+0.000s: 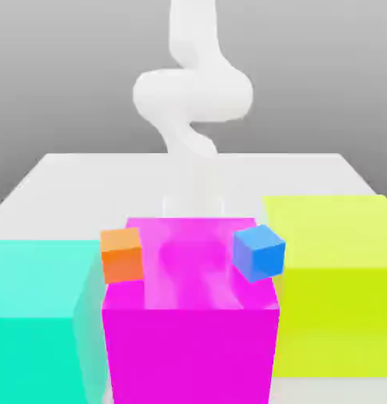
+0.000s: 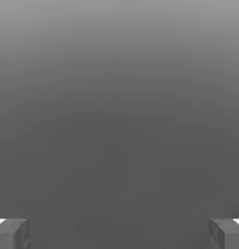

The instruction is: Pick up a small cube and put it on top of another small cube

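A small orange cube (image 1: 121,254) shows at the left edge of a big magenta block (image 1: 188,347), near the block's top. A small blue cube (image 1: 259,252), turned at an angle, shows at the block's right edge at about the same height. I cannot tell whether either cube touches the block. The white arm (image 1: 192,95) comes down behind the magenta block, between the two cubes. In the hand view my gripper (image 2: 119,234) is open, its grey fingertips (image 2: 14,234) far apart with nothing between them and only plain grey ahead.
A big cyan block (image 1: 35,316) stands at the exterior view's left and a big yellow-green block (image 1: 338,284) at its right, both close against the magenta one. They stand on a white table (image 1: 78,173) that stretches back behind them.
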You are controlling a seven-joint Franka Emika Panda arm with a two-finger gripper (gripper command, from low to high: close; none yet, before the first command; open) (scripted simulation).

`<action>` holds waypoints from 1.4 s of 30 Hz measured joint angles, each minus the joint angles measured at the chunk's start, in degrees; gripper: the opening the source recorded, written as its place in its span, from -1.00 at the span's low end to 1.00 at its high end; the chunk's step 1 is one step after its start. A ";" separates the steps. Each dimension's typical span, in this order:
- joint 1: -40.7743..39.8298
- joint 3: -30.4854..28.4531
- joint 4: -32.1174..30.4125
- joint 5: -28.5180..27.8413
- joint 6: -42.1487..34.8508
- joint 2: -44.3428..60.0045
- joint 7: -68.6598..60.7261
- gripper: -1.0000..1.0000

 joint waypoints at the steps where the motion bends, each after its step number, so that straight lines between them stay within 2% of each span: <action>1: -0.15 -1.46 -0.33 0.07 0.94 1.82 -1.08 0.00; 12: -4.39 -20.13 -6.22 2.64 12.38 23.39 -16.18 0.00; 18: -7.52 -29.97 -9.44 9.51 18.34 36.25 -28.46 0.00; 21: -11.30 -32.70 -11.58 14.44 21.13 43.34 -35.70 0.00; 26: -17.19 -31.48 -18.73 18.61 26.37 54.08 -43.77 0.00; 31: -27.89 -18.46 -16.62 31.29 32.93 64.16 -53.89 0.00; 32: -29.12 -16.96 -16.30 32.58 33.67 65.18 -54.91 -1.00; 38: -29.75 -16.20 -16.15 33.17 33.92 65.68 -55.36 -1.00; 40: -27.26 -19.20 -16.81 30.80 32.45 63.67 -53.53 -1.00; 42: -23.88 -23.69 -17.98 25.50 30.13 60.05 -49.48 -1.00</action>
